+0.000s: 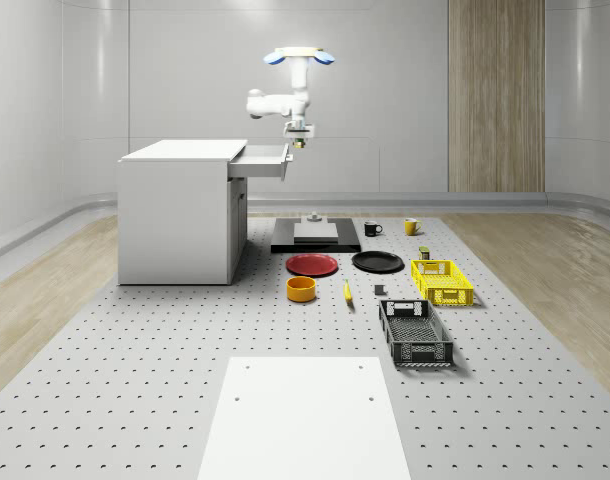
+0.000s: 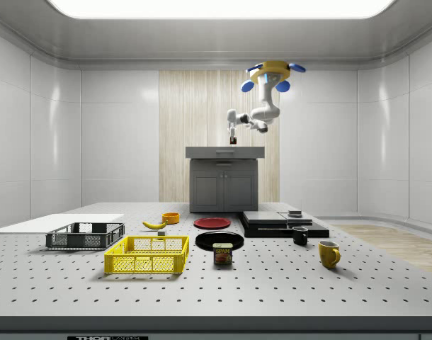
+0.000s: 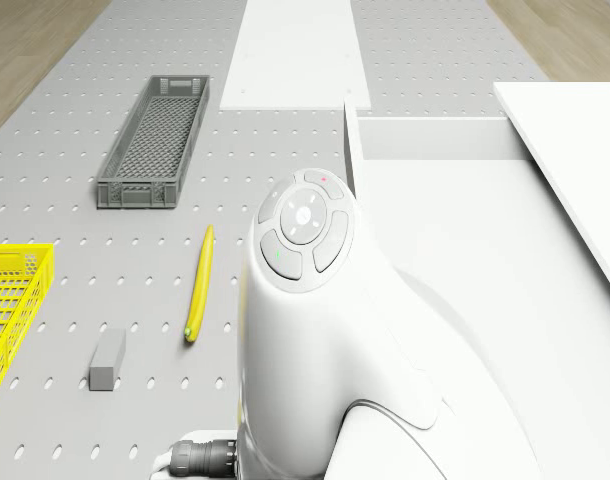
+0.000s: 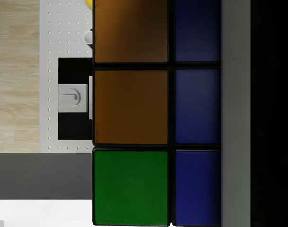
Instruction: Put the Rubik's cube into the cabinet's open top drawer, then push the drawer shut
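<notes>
The Rubik's cube [image 4: 134, 113] sits close against the wrist camera, showing orange, green and blue squares, with a grey finger [image 4: 236, 113] along its blue side. My gripper [image 1: 298, 143] is shut on the cube and hangs just above the outer end of the open top drawer [image 1: 260, 160] of the white cabinet [image 1: 175, 215]. The drone [image 1: 298, 57] hovers in the air above the drawer's front end, also seen as the drone [image 2: 274, 73] in the side view, with the gripper [image 2: 233, 139] held over the cabinet [image 2: 223, 180]. The drawer's pale inside [image 3: 455, 260] lies beside the arm [image 3: 315, 330].
On the perforated floor beyond the drawer lie a black platform [image 1: 315, 238], red plate [image 1: 312, 265], black plate [image 1: 377, 262], orange bowl [image 1: 301, 289], banana [image 1: 347, 292], yellow crate [image 1: 441, 282], grey crate [image 1: 415, 333], two mugs [image 1: 372, 228] and a white board [image 1: 305, 420].
</notes>
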Tool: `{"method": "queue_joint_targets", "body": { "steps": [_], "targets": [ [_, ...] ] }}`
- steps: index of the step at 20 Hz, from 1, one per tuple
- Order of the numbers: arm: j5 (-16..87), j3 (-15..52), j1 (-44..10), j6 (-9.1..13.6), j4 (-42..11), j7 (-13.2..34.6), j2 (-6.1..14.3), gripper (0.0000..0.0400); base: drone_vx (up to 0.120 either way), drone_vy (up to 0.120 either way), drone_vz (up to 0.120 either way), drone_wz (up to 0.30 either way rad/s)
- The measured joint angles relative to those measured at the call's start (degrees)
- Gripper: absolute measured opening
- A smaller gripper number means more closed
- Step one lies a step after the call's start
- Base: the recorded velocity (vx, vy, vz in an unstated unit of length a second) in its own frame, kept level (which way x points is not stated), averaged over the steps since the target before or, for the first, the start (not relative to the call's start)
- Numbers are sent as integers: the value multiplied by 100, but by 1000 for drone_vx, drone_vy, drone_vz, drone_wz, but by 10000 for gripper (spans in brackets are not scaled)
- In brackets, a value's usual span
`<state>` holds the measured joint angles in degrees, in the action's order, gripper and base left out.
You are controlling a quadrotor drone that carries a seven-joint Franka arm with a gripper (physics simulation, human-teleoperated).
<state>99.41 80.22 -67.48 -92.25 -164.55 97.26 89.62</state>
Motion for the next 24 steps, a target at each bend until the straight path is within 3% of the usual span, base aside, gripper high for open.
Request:
{"method": "queue_joint_targets", "body": {
  "steps": [24],
  "targets": [
    [-21, 7, -10, -50, 2, 7, 54, 325, 0, -120, 12, 0]
  ]
}}
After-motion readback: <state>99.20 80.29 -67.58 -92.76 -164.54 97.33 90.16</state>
